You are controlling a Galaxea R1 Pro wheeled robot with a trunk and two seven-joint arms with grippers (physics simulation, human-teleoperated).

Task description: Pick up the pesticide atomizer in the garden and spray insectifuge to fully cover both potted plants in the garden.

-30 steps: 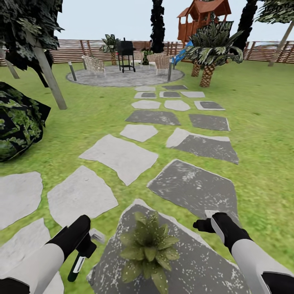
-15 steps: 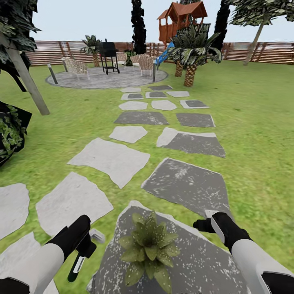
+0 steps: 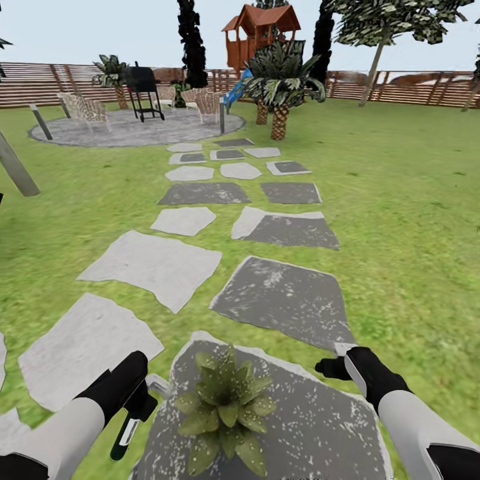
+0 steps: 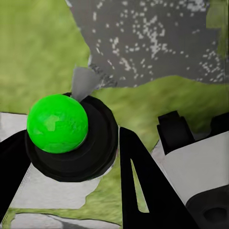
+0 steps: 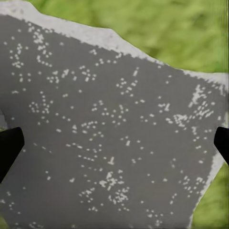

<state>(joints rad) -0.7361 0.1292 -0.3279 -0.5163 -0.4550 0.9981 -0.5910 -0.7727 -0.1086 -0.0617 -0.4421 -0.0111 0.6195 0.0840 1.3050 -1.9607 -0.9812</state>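
Note:
My left gripper (image 3: 137, 399) is shut on the pesticide atomizer (image 3: 125, 432). Its dark green body with a pale label hangs below the fingers, and its white-grey nozzle (image 3: 158, 385) points toward the plant. In the left wrist view the bottle's bright green end (image 4: 57, 123) sits between the black fingers (image 4: 143, 181). One potted plant (image 3: 223, 408), a rosette of pointed green leaves, stands on a dark speckled stone slab (image 3: 313, 427) between my arms. My right gripper (image 3: 335, 367) is open and empty to the plant's right, above that slab (image 5: 114, 95).
Pale and dark stone slabs (image 3: 150, 265) lead across the lawn to a round patio (image 3: 133, 127) with a grill (image 3: 143, 83) and chairs. A palm-like plant (image 3: 280, 80), a playhouse (image 3: 257, 30) and a wooden fence (image 3: 400, 87) stand behind. Open grass lies to the right.
The whole picture has slid left, so the camera has turned right. The bush at the left has left the view. Both arms keep their pose, the atomizer still held.

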